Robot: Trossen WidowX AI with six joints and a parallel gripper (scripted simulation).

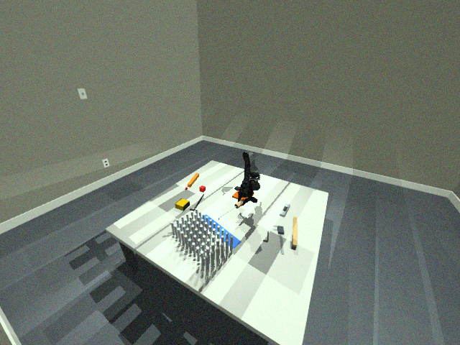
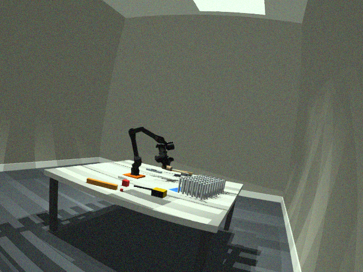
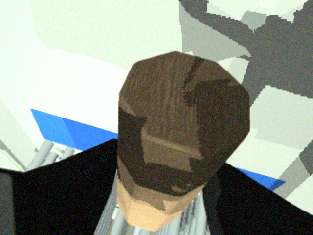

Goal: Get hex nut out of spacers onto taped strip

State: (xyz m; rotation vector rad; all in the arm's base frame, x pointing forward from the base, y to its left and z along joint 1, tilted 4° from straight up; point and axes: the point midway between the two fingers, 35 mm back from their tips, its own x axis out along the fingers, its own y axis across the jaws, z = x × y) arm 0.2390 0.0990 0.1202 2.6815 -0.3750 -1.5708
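Note:
My gripper [image 1: 244, 199] [image 2: 164, 163] is shut on the wooden handle [image 1: 238, 203] [image 2: 169, 168] [image 3: 181, 132] of a thin hook tool. I hold it above the table, behind the blue taped strip [image 1: 223, 228] [image 2: 173, 189] [image 3: 64, 128]. The tool's thin shaft slants down toward the strip. The field of upright grey metal spacers [image 1: 202, 237] [image 2: 202, 184] stands just past the strip. All spacers that I see stand upright. The hex nut is hidden among them. In the wrist view the handle fills the middle, with spacer tops showing below it.
On the table [image 1: 259, 290] [image 2: 181, 211] lie an orange bar [image 1: 192, 180] [image 2: 101, 183], a red cube [image 1: 202, 188] [image 2: 125, 182], a yellow block [image 1: 182, 203] [image 2: 159, 191] with a dark rod [image 1: 198, 201], a wooden bar [image 1: 294, 232], a grey piece [image 1: 284, 210] and a small dark key [image 1: 267, 236].

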